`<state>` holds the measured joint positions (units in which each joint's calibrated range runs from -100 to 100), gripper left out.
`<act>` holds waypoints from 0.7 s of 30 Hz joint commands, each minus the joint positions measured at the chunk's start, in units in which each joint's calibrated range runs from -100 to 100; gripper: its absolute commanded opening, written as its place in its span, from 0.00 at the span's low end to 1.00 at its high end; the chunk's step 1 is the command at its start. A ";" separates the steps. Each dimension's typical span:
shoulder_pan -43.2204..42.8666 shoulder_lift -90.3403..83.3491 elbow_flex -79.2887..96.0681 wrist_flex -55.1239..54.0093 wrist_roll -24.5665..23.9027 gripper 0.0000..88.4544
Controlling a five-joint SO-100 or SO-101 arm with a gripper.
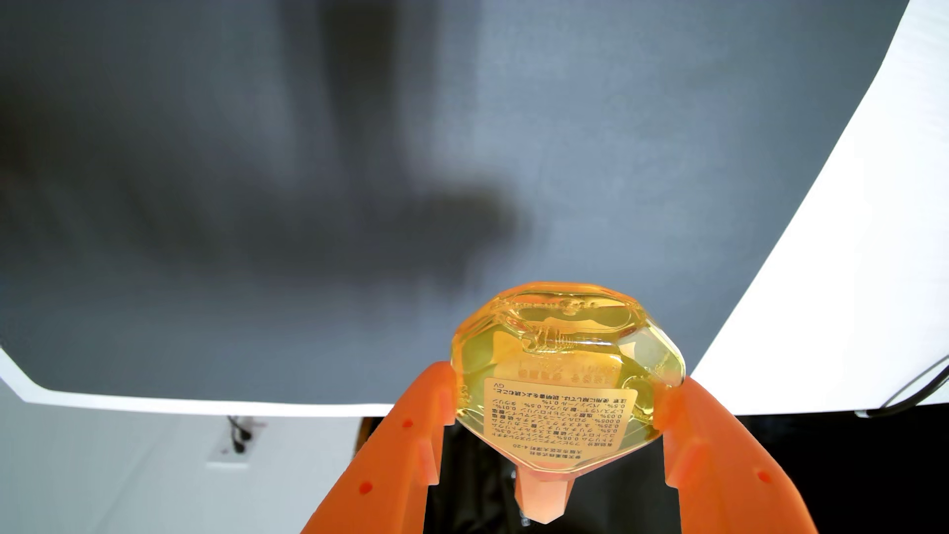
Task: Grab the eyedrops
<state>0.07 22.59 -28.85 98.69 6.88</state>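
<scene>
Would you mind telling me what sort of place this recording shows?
Probably an indoor tabletop test setup: a grey mat lies on a white surface, a cable runs at the right edge, and orange jaws clamp the eyedrops bottle above it.

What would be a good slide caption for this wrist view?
Orange hand clamps a yellow eyedrop bottle above a grey mat.

Bright, even light; the grey mat is blurred with soft dark shadows, and the near bottle is sharp and glowing.
</scene>
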 commanded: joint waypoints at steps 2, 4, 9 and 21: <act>-1.32 -5.91 3.86 -2.93 -2.04 0.01; -0.91 -7.01 6.65 -4.66 -2.30 0.01; 1.34 -10.07 13.86 -8.99 -2.30 0.01; 2.50 -19.58 26.91 -16.61 -2.30 0.01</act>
<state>2.32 7.16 -2.21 82.91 4.79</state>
